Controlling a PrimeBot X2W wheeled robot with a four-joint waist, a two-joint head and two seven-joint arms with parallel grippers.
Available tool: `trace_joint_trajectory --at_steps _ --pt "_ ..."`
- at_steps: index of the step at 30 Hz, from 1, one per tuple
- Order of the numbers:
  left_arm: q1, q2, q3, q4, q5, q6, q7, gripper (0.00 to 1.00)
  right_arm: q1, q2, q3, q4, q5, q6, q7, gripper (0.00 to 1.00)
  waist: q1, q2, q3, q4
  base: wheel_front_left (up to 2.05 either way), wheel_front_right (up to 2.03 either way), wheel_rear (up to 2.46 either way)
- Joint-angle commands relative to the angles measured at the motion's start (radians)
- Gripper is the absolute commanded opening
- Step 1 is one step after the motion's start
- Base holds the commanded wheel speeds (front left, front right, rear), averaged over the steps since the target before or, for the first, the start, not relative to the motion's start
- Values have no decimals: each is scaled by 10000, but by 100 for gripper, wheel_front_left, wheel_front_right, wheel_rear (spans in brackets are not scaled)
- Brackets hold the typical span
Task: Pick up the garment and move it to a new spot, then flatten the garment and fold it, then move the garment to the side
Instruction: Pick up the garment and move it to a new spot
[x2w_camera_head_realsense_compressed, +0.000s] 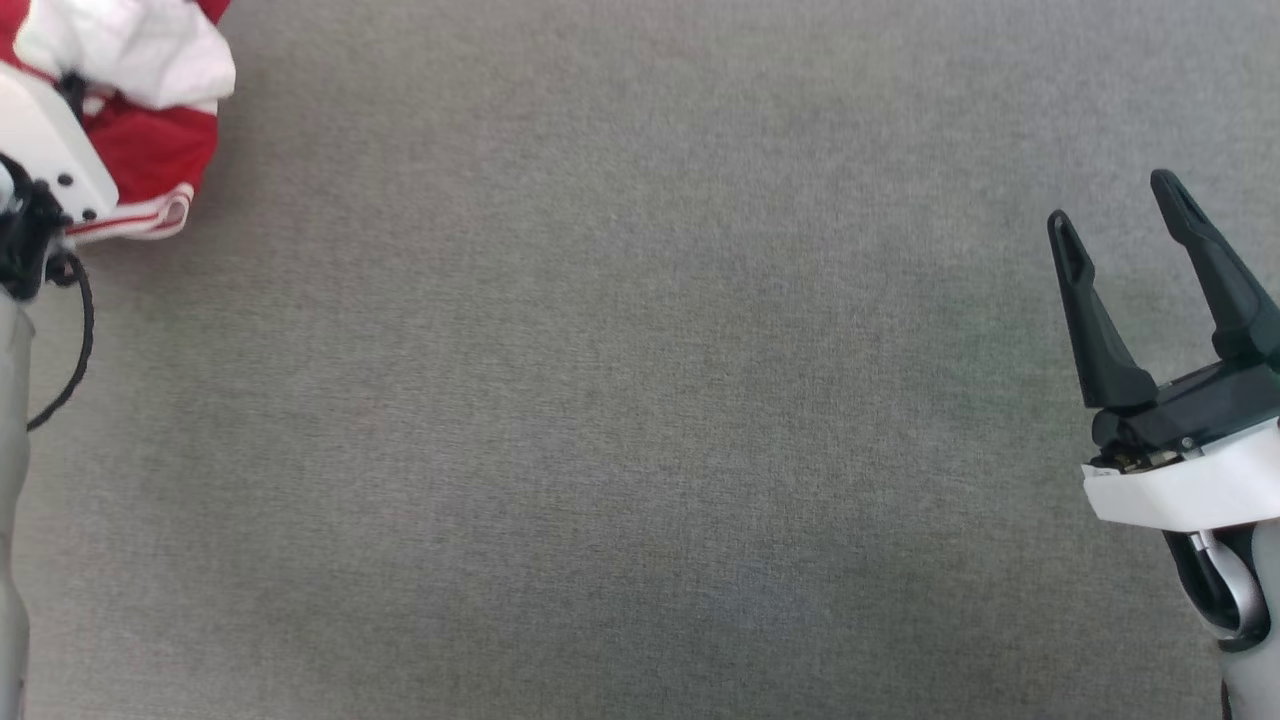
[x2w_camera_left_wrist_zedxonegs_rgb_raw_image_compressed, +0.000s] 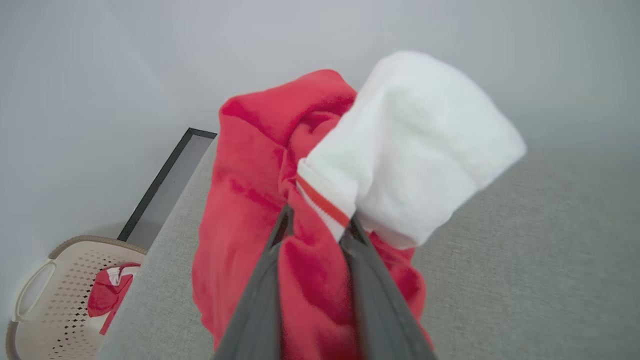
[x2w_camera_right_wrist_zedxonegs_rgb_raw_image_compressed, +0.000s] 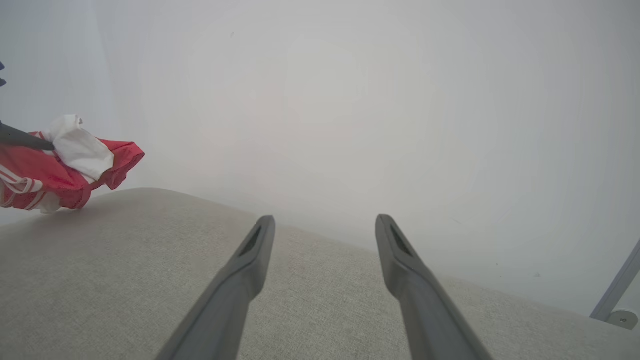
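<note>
Over the grey table (x2w_camera_head_realsense_compressed: 640, 400), the soft, light garment (x2w_camera_head_realsense_compressed: 150, 150) bunches at ten o'clock, clenched in the left tool (x2w_camera_left_wrist_zedxonegs_rgb_raw_image_compressed: 320, 220), likely best regripped at a hem; the right tool (x2w_camera_head_realsense_compressed: 1112, 205) gapes empty.

Left hand (x2w_camera_left_wrist_zedxonegs_rgb_raw_image_compressed: 318, 222) tight on the garment (x2w_camera_left_wrist_zedxonegs_rgb_raw_image_compressed: 250, 165); right hand (x2w_camera_head_realsense_compressed: 1112, 205) fingers spread

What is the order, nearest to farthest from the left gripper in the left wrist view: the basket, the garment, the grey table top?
1. garment: clamped in the left gripper, centre.
2. grey table top: beneath the garment, spreading right.
3. basket: lower left corner, beyond the table's edge and below it.
</note>
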Motion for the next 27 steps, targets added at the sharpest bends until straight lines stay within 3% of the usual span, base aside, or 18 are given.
trace_joint_trajectory --at_steps 1,7,15,20,27 --pt "-218 19 -91 -190 52 -76 -119 0 142 97 -48 38 -42 -3 -64 100 0 1 -359 162 0 0 0" --pt "-434 143 -415 -948 305 -144 -249 0 406 357 -162 167 -106 -3 -139 100 0 1 -967 259 0 0 0" --pt "10 313 -762 -2294 250 -241 408 0 763 734 -688 331 -216 -3 -219 100 0 1 -1708 102 0 0 0" --pt "650 408 -959 -3802 71 -236 1222 0 1079 949 -1245 481 -405 -3 -267 100 0 1 -2156 -163 0 0 0" --pt "2046 574 -1081 -6698 -330 236 2703 0 1381 1331 -1932 599 -649 -3 -276 100 0 1 -2525 -787 0 0 0"
